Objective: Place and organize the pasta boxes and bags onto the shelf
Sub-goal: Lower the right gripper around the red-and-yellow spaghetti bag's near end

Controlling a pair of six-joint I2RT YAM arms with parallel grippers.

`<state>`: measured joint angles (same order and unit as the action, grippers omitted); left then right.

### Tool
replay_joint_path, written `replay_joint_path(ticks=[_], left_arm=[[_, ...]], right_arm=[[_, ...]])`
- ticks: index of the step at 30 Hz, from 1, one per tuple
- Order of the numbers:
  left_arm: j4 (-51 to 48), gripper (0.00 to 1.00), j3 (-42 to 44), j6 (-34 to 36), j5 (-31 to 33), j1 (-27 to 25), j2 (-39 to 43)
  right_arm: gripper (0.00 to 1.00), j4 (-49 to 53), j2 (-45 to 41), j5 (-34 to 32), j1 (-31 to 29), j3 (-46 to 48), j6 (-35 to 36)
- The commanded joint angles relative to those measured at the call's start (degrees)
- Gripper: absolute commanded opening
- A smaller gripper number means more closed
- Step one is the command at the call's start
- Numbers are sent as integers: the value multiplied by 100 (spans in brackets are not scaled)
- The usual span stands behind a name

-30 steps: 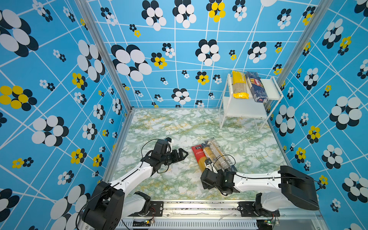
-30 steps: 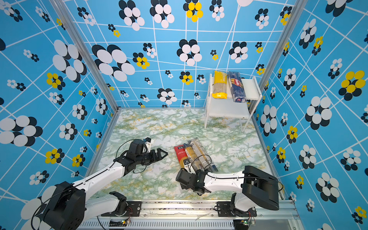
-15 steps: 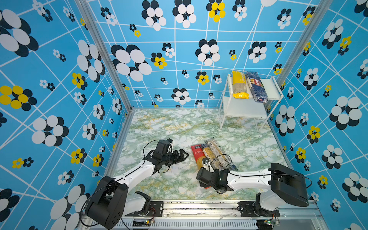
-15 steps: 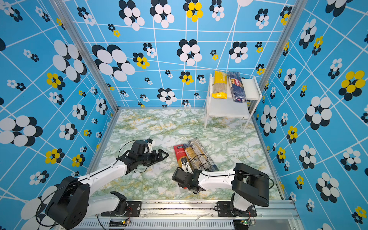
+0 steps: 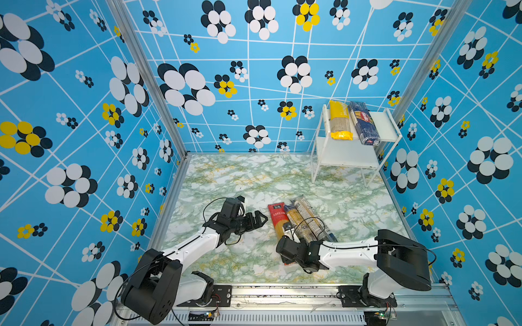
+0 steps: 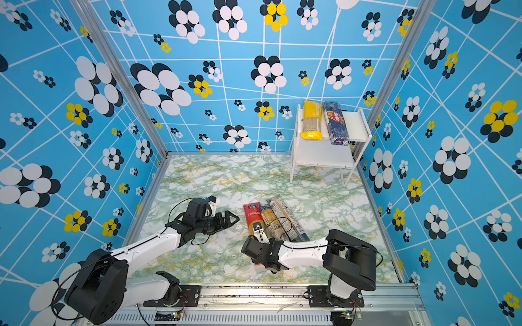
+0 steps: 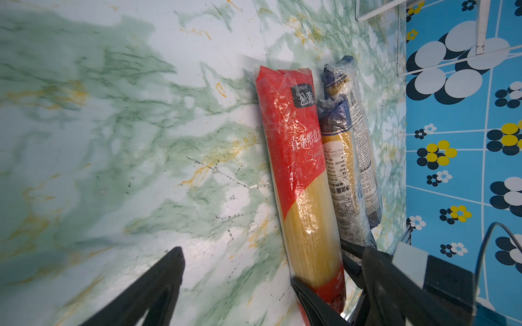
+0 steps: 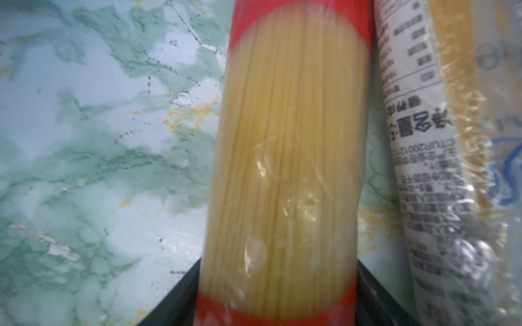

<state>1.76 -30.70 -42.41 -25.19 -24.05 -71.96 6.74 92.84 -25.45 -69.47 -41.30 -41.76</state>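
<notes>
A red pasta pack (image 5: 278,220) (image 7: 296,158) lies on the marble floor beside two slim clear packs (image 5: 293,218) (image 5: 309,214) with dark-blue ends. My right gripper (image 5: 288,254) (image 8: 278,296) sits at the red pack's near end, and its fingers are closing on both sides of that pack (image 8: 288,141). My left gripper (image 5: 261,220) (image 7: 268,282) hovers open just left of the packs, holding nothing. The white shelf (image 5: 347,155) stands in the back right corner. A yellow pack (image 5: 340,121) and a dark blue Barilla pack (image 5: 364,124) lie side by side on its upper board.
Blue flowered walls close in the floor on three sides. An aluminium rail (image 5: 282,290) runs along the front edge, where both arm bases are mounted. The shelf's lower board carries nothing. A black cable (image 5: 310,225) loops over the clear packs.
My right gripper has slid left along the front to the red pack's near end and narrowed its jaws around it. The left arm has barely moved.
</notes>
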Motion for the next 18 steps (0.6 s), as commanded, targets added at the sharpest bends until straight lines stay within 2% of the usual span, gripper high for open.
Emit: replay_joint_path(ticks=[1, 9, 15, 18], left_arm=[[89, 99, -23, -18, 115, -34, -57], [25, 99, 24, -53, 225, -30, -14], [-97, 99, -128, -5, 262, -33, -63], [-194, 99, -221, 31, 293, -31, -63]], right_arm=[[66, 205, 509, 947, 125, 349, 12], [52, -180, 367, 970, 310, 607, 68], [52, -376, 74, 970, 404, 643, 421], [48, -373, -75, 996, 486, 599, 565]])
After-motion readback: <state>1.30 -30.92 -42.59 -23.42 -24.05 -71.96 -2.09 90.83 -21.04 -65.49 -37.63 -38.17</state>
